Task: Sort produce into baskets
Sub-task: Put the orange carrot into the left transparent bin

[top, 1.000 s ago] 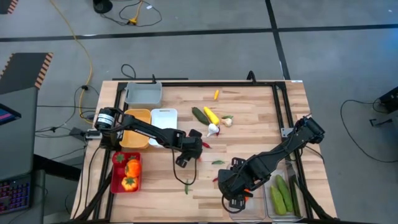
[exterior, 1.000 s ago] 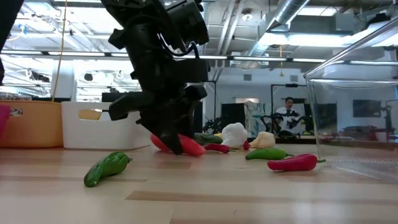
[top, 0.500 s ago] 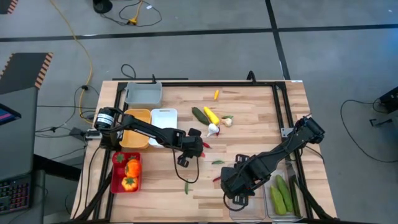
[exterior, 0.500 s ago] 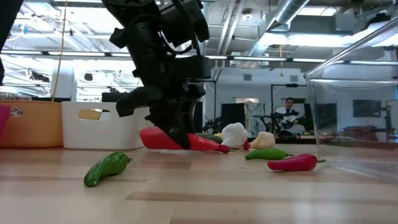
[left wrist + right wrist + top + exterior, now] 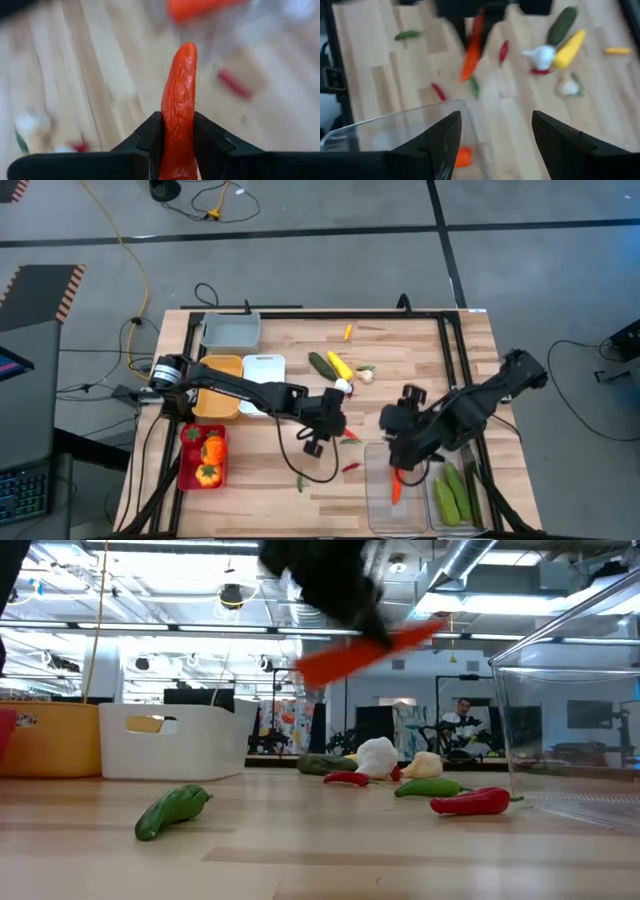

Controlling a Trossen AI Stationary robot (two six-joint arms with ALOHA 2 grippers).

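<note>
My left gripper (image 5: 338,427) is shut on a long orange-red vegetable (image 5: 179,85), held up above the table's middle; it also shows raised and tilted in the low view (image 5: 370,648). My right gripper (image 5: 495,132) is open and empty, above the far end of a clear bin (image 5: 385,492) at the near right. An orange carrot (image 5: 396,488) lies in that bin. A second clear bin (image 5: 470,500) beside it holds green cucumbers (image 5: 452,490). Loose on the wood lie a cucumber (image 5: 320,363), a yellow piece (image 5: 340,365), garlic (image 5: 344,387), red chilies (image 5: 350,467) and a green chili (image 5: 297,480). My left gripper pinches the orange-red vegetable between its two fingers (image 5: 150,132), across its length, at a part (image 5: 178,117) back from its free tip. The tip sticks out ahead of the fingers. The vegetable is lifted clear of the table and tilted.
A grey bin (image 5: 230,330), a yellow bin (image 5: 218,387) and a white bin (image 5: 263,370) stand at the left, and a red bin (image 5: 190,470) with orange and red pieces at the near left. A small orange piece (image 5: 347,332) lies far back.
My left gripper has lifted the orange-red vegetable off the wood and carried it up and toward the table's right edge. My right gripper has drawn up and away from the near edge; the orange carrot now lies in the clear bin.
</note>
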